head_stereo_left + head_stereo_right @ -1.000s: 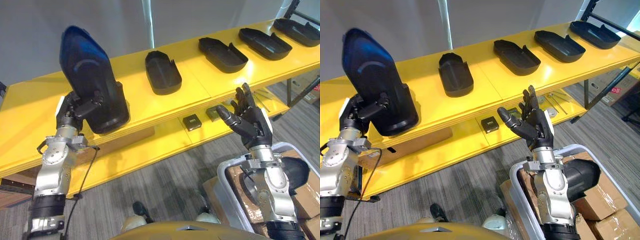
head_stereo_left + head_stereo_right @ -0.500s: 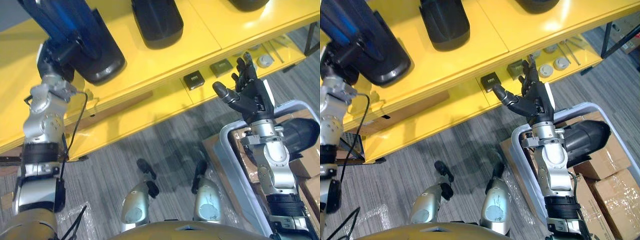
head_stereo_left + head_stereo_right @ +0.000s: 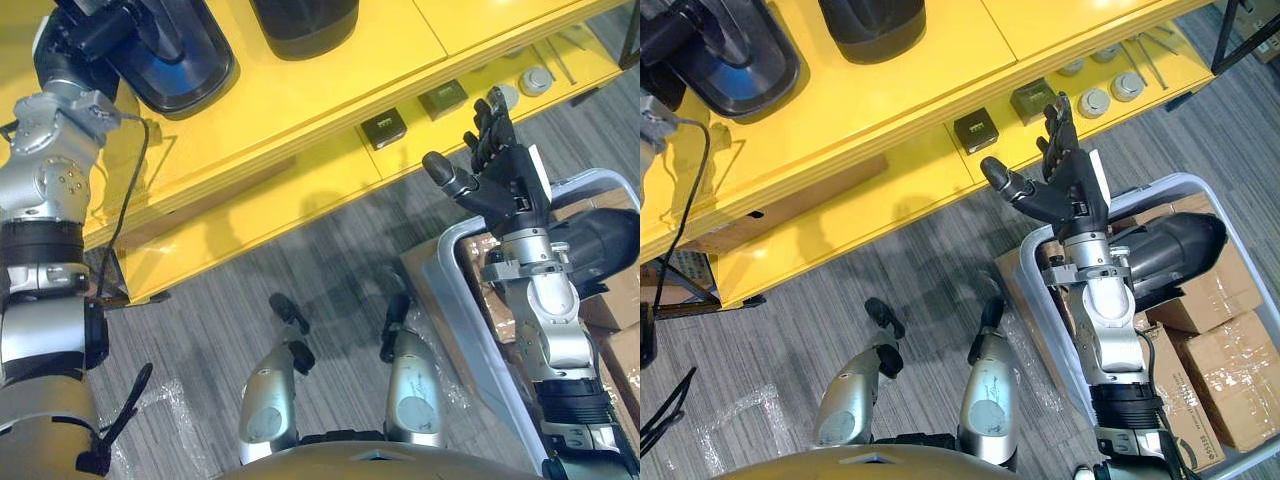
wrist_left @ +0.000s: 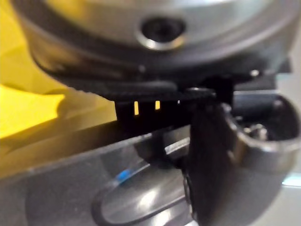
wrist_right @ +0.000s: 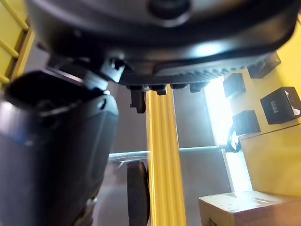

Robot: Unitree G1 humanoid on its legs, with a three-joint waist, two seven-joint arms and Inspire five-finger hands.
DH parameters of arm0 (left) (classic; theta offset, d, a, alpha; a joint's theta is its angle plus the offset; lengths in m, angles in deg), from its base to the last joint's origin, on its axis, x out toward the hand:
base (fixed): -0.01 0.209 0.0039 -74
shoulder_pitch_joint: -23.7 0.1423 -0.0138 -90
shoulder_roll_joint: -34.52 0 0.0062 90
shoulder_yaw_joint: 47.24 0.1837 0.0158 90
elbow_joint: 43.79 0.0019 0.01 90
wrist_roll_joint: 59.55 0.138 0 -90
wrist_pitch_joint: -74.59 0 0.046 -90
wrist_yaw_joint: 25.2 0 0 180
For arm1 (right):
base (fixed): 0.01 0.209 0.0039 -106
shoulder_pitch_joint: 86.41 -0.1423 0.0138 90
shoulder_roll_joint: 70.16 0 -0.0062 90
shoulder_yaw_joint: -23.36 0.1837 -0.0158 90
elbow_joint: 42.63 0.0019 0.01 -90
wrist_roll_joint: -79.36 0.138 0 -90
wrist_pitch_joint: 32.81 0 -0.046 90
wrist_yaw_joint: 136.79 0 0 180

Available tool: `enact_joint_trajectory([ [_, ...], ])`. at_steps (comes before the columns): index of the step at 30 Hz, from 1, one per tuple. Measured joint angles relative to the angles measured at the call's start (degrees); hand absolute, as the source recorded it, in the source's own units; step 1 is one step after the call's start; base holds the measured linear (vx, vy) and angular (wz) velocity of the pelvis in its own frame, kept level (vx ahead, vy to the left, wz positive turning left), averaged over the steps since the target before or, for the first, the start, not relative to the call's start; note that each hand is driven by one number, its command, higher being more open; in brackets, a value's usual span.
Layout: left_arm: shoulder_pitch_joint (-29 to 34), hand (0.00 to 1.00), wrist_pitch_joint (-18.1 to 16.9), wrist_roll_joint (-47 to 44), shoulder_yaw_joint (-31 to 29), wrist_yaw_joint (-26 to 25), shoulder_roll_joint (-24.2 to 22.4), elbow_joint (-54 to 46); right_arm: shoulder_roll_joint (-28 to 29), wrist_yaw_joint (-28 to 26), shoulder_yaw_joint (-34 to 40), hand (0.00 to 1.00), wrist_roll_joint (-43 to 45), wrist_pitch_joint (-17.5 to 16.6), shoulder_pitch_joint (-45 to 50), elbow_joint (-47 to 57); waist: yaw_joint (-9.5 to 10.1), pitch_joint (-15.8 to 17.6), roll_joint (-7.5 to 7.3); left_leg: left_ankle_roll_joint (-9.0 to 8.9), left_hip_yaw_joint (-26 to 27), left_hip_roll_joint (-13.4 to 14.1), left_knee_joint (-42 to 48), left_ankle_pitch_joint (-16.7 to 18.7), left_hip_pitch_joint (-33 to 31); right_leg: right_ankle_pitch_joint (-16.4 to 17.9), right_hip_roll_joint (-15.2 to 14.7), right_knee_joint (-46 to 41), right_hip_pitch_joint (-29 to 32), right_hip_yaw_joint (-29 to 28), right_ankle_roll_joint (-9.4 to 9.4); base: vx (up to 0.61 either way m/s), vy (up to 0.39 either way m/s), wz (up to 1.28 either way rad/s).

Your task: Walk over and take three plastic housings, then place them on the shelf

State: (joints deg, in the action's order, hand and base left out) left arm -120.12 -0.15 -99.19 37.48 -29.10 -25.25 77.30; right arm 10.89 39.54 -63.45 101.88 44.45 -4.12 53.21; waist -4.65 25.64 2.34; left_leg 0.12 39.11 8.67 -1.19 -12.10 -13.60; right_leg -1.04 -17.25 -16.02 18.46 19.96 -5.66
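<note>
Well, in the left eye view the left hand [image 3: 85, 38] is up at the left end of the shelf [image 3: 330, 75], its fingers curled over the rim of a dark plastic housing [image 3: 180, 65]; that housing lies on the yellow top board, close to the front edge; a second housing [image 3: 305, 15] lies on the same board further right, apart from the first; the right hand [image 3: 505, 190] is raised in front of the lower shelf [image 3: 300, 195], fingers straight and spread wide, thumb out, nothing in it; beneath it a grey bin [image 3: 455, 290] stands on the floor [image 3: 330, 270], with a third housing [image 3: 605, 250] inside.

In the right eye view two small black boxes [image 3: 976, 128] sit on the lower shelf near its front edge; round discs [image 3: 1095, 100] lie further right on it; cardboard boxes [image 3: 1220, 395] lie within the bin's rim beside the third housing.

In the left wrist view the left hand's thumb [image 4: 225, 155] presses against the dark surface of the plastic housing, with yellow shelf showing past it.

In the right wrist view the right hand's thumb [image 5: 51, 150] stands free and touches nothing; beyond it run a yellow shelf edge, the small black boxes and one cardboard box.
</note>
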Motion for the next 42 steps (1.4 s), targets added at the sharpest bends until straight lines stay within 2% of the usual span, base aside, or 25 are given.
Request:
enact_joint_trajectory([
  [6,-4.3,0.00,3.8,9.4,0.4,2.0,4.3,5.5,0.0,0.2,-0.9,1.00,0.5,0.1,-0.1,2.3,-0.32,0.1,-0.10,0.28,0.2,0.2,-0.1,-0.2,0.5,-0.1,0.3,-0.1,-0.2,-0.4,0.15,0.02,-0.003,-0.04],
  [10,-4.4,0.00,6.0,15.1,0.7,4.1,5.9,9.5,0.0,-0.6,-1.8,1.00,2.3,0.3,-0.1,2.4,-0.35,0.1,-0.10,0.23,0.1,0.2,-0.1,-0.2,1.3,0.0,0.4,-0.1,-0.7,-0.8,0.25,0.03,-0.007,-0.04],
  [14,-4.4,0.00,6.2,15.6,0.1,6.8,6.6,11.1,0.0,-4.5,-2.7,1.00,5.7,0.3,-0.1,2.5,-0.16,0.1,-0.10,0.23,-0.2,0.1,-0.1,-0.2,1.3,0.4,0.3,-0.5,-0.8,-0.6,0.01,0.01,-0.005,0.03],
  [19,-5.9,0.00,6.3,20.2,2.6,9.3,6.6,10.4,0.3,-11.2,-10.4,1.00,7.2,1.3,-0.6,5.7,-0.23,0.1,-0.09,0.40,-2.0,0.0,0.0,-0.4,1.1,1.1,0.0,-1.0,-1.8,0.9,-0.03,0.02,-0.015,0.14],
  [22,-6.6,0.00,6.7,20.2,3.8,9.6,6.4,10.0,1.7,-11.7,-15.4,1.00,7.0,2.5,-3.1,6.0,-0.16,0.1,-0.09,0.36,-2.9,-0.3,0.0,-0.5,0.7,1.7,-0.5,-1.6,-1.8,1.7,-0.22,0.02,-0.014,0.19],
  [25,-6.6,0.00,6.8,20.2,4.2,10.1,6.4,10.0,2.8,-11.1,-16.8,1.00,7.0,3.4,-4.4,6.0,0.35,0.1,-0.08,-0.10,-3.3,-0.4,-0.1,-0.1,0.7,2.2,-0.8,-2.2,-1.8,1.9,-0.33,0.02,-0.011,0.08],
  [26,-6.6,1.00,7.1,20.2,4.2,10.1,6.4,9.9,2.8,-10.8,-16.7,1.00,7.1,3.6,-4.6,6.0,0.77,0.1,-0.08,-0.04,-3.4,-0.4,-0.1,-0.2,0.7,2.3,-0.8,-2.6,-1.8,1.9,-0.30,0.04,-0.024,0.04],
  [29,-6.0,1.00,7.3,20.2,4.2,9.9,6.4,10.0,2.7,-10.7,-16.6,1.00,7.1,3.6,-4.2,6.0,1.15,0.1,-0.07,0.39,-3.7,-0.4,0.0,-0.7,0.7,2.6,-0.8,-3.0,-1.8,2.1,0.10,0.03,-0.029,0.04],
  [35,-4.0,1.00,6.3,22.2,5.5,7.1,6.2,8.7,3.0,-10.7,-16.7,1.00,7.1,3.6,-4.2,6.0,0.59,0.1,0.07,0.57,-4.2,-0.3,0.0,-0.8,0.2,2.8,-0.8,-3.0,-1.7,2.6,-0.04,0.01,-0.008,0.03],
  [42,-2.4,1.00,4.1,17.9,5.5,0.6,4.5,8.1,4.7,-10.6,-16.9,1.00,7.1,4.0,-3.8,6.3,0.37,0.1,0.13,0.89,-4.7,-0.3,0.0,-1.1,0.1,2.9,-0.8,-3.1,-1.8,3.0,0.05,0.01,-0.007,0.02],
])
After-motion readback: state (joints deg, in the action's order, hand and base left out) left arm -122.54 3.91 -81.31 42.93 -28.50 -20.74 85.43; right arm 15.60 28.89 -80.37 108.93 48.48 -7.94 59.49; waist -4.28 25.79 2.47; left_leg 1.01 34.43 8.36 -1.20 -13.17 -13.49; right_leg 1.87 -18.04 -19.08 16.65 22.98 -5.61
